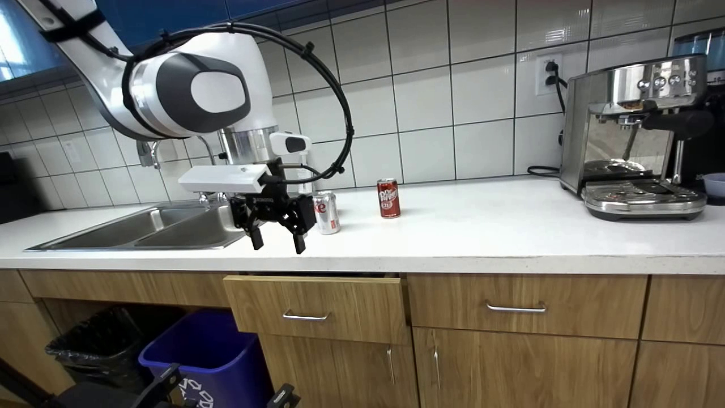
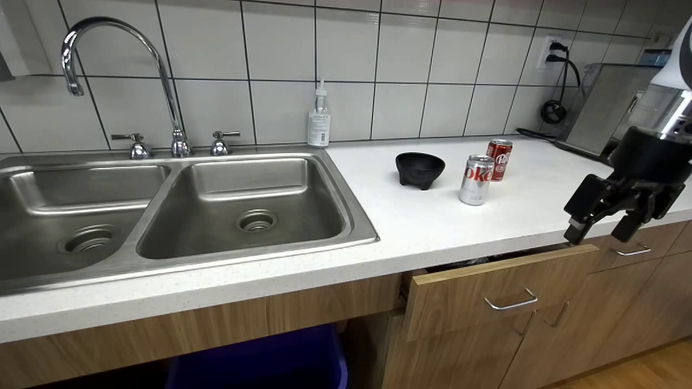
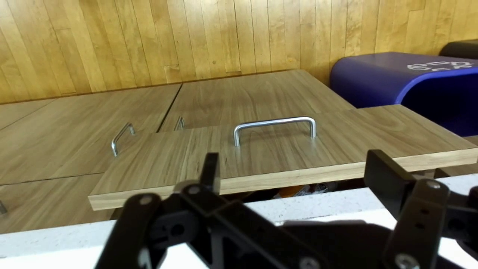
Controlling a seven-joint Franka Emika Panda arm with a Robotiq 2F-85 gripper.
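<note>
The black gripper (image 1: 278, 241) is hanging near the front edge of the white counter (image 1: 481, 232) with its two fingers (image 1: 299, 245) spread wide, holding nothing. Nearest to it, just below and apparently untouched, a wooden drawer (image 1: 362, 300) is standing partly open; its silver handle (image 3: 274, 121) is showing beyond the fingers in the wrist view, ungripped. The drawer is sitting neither shut nor fully out, so its travel is seeming only part done, with some remaining either way; orange and clear contents (image 3: 289, 191) are peeking through the gap, too hidden to identify. Behind, on the counter, a silver can (image 2: 476, 186) is standing upright, showing the red letters "oke", and near it a dark red can (image 1: 388, 198) is bearing white lettering that is seeming to read "Dr Pepper". A black bowl (image 2: 419, 170) is sitting between the cans and the steel sink (image 2: 357, 232), at whose back corner a clear pump bottle (image 2: 319, 127) is carrying a label too small to read. Under the counter a blue bin (image 1: 238, 362) is displaying white recycling arrows, and farther along a coffee machine (image 1: 609, 144) is standing, its brand illegible
</note>
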